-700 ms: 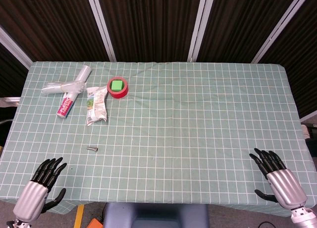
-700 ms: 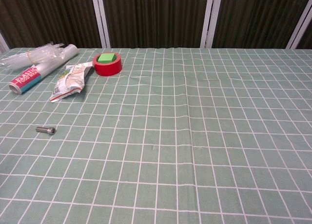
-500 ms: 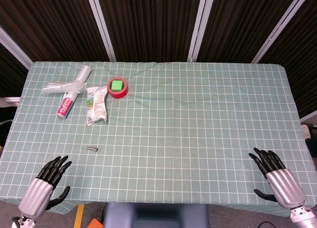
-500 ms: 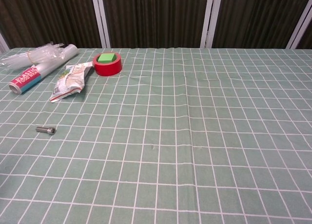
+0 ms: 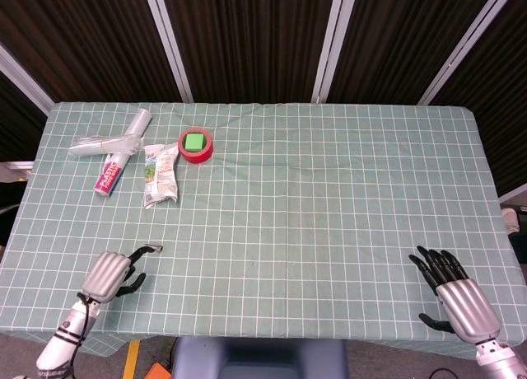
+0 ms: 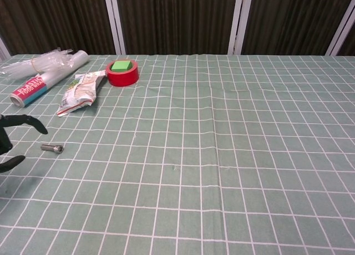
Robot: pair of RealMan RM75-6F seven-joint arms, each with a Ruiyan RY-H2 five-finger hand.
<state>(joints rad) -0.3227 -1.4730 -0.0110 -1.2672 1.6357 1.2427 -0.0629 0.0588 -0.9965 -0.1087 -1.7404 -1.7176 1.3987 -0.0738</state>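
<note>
A table covered in a green cloth with a white grid (image 5: 329, 189) holds a small cluster of things at its far left. One roll with a red and white label (image 6: 41, 80) reads "PLASTIC FOOD WRAP" in the chest view. A clear plastic bag (image 5: 95, 143) lies across its far end. Just right of them sits one crumpled printed packet (image 5: 159, 175); its writing is too small to read. One red tape ring (image 5: 196, 145) holds a single green block (image 5: 195, 140) in its middle.

One small metal bolt (image 6: 51, 148) lies alone on the cloth, well apart from the cluster, nearer the front edge. The left hand (image 5: 111, 273) hovers just beside it, fingers spread and curved, grasping nothing; its dark fingertips (image 6: 33, 122) reach over the bolt without clearly touching it.

The right hand (image 5: 451, 287) hovers near the front right corner, fingers apart, holding nothing.

The whole middle and right of the table is bare cloth, open out to the far and right edges.
</note>
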